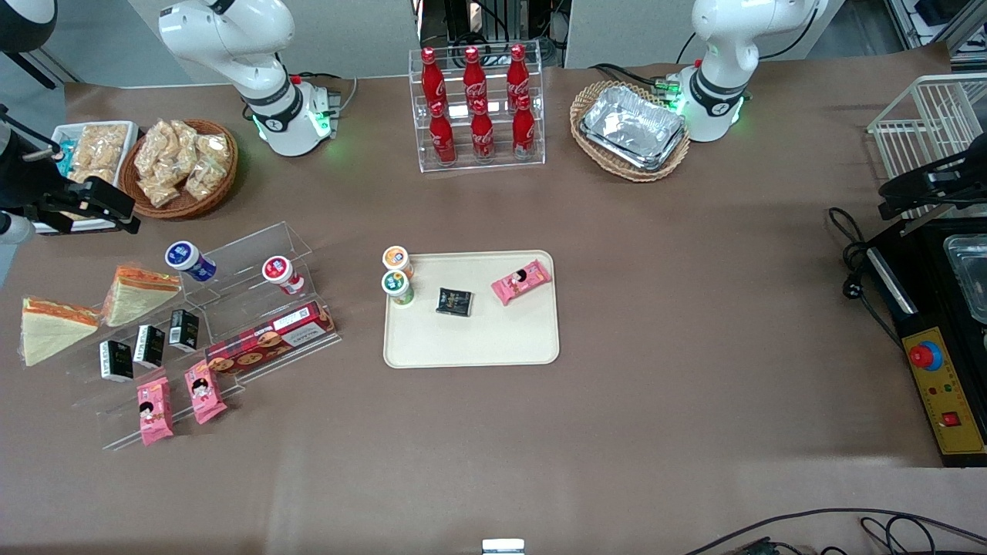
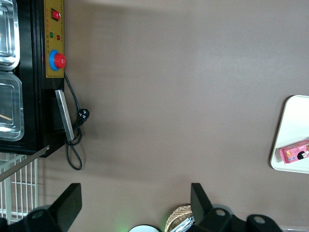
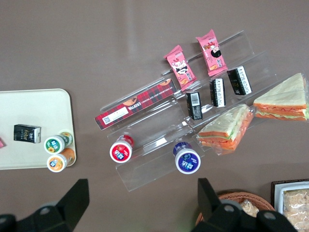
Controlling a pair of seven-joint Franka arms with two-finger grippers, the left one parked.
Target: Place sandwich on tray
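Brown matte counter [image 1: 655, 324] carries a clear stepped acrylic rack, hard to trace. Two wrapped triangular sandwiches rest at its working-arm end; the sandwich [image 1: 137, 293] lies well apart from the smooth cream tray [image 1: 470, 343]. Half cut off, the claw [image 1: 85, 204] hovers above the snack bin, fingers spread, empty.

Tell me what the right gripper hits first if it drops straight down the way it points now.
Probably bare table: the gripper, open, hangs beside the display rack, nearest the blue-lidded cup and red-lidded cup. Depth is unclear; the sandwich lies off that line.
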